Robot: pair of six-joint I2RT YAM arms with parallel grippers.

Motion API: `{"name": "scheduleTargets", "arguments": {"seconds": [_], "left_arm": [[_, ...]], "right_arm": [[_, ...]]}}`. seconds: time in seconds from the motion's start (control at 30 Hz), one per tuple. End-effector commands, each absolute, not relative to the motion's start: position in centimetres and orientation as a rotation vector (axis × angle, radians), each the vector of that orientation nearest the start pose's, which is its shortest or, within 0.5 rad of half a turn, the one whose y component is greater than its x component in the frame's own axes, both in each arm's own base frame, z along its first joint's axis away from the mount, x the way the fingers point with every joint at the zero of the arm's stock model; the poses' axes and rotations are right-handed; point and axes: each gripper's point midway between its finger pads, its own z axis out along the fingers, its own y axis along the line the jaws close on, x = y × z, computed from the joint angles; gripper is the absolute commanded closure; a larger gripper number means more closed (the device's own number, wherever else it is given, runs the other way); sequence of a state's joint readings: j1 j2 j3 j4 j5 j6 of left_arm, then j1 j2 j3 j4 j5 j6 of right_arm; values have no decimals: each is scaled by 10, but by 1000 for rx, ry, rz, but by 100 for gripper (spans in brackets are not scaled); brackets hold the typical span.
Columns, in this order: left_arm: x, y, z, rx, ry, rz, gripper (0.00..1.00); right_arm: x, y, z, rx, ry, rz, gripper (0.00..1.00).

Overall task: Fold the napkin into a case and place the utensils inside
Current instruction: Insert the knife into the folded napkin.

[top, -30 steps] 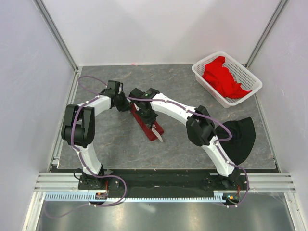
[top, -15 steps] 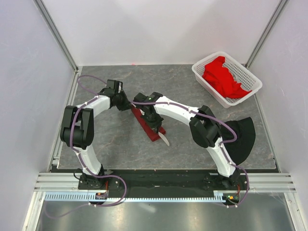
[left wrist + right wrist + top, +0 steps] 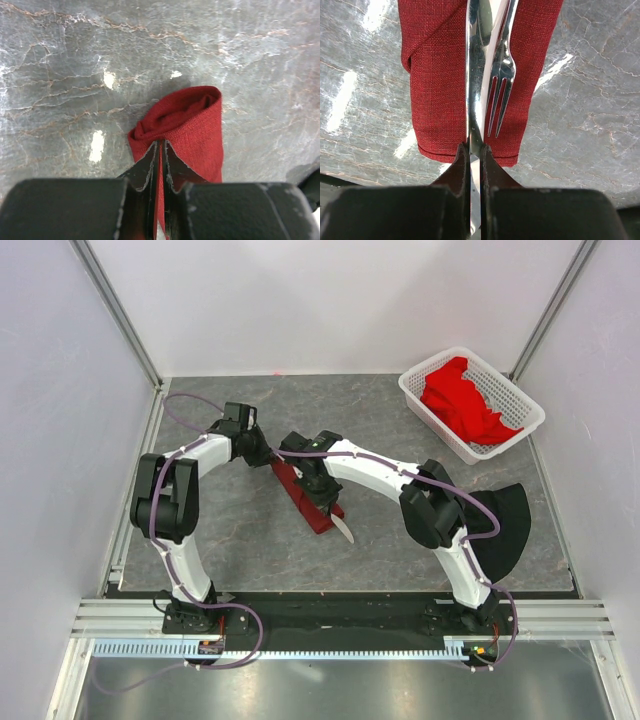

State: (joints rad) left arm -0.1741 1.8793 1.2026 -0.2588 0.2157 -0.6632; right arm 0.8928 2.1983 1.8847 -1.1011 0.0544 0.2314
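Note:
The maroon napkin [image 3: 303, 497] lies as a long narrow case slanting across the mat. My left gripper [image 3: 267, 460] is at its far end, shut on a thin layer of the cloth [image 3: 192, 122]. My right gripper [image 3: 324, 502] is over the near end, shut on the blade of the silver knife [image 3: 475, 75], whose tip [image 3: 343, 530] sticks out past the case's near edge. The fork [image 3: 502, 82] lies beside the knife on the napkin [image 3: 435, 90], tines toward the wrist camera. The far ends of both utensils run out of the right wrist view.
A white lattice basket [image 3: 512, 390] holding bright red cloths [image 3: 460, 400] stands at the back right. A black cloth [image 3: 503, 525] lies on the mat behind my right arm. White walls with metal rails enclose the mat on the left, back and right.
My right gripper has slid a little toward the near right along the case, and the knife tip now shows further past the near edge. The left gripper has barely moved.

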Motion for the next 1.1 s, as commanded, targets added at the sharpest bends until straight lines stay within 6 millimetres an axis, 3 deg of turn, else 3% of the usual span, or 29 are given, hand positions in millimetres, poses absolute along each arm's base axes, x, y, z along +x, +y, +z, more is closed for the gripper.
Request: {"name": "scheduleTargets", "arguments": {"seconds": [0.0, 0.47, 1.07], "left_arm": [[444, -140, 54, -536, 2486, -612, 90], [440, -138, 39, -533, 2517, -594, 91], [429, -138, 34, -531, 2533, -600, 91]], "right_arm": [[272, 328, 73, -937, 2786, 44, 100], [266, 320, 69, -947, 2804, 28, 100], [286, 360, 64, -942, 2793, 130, 100]]}}
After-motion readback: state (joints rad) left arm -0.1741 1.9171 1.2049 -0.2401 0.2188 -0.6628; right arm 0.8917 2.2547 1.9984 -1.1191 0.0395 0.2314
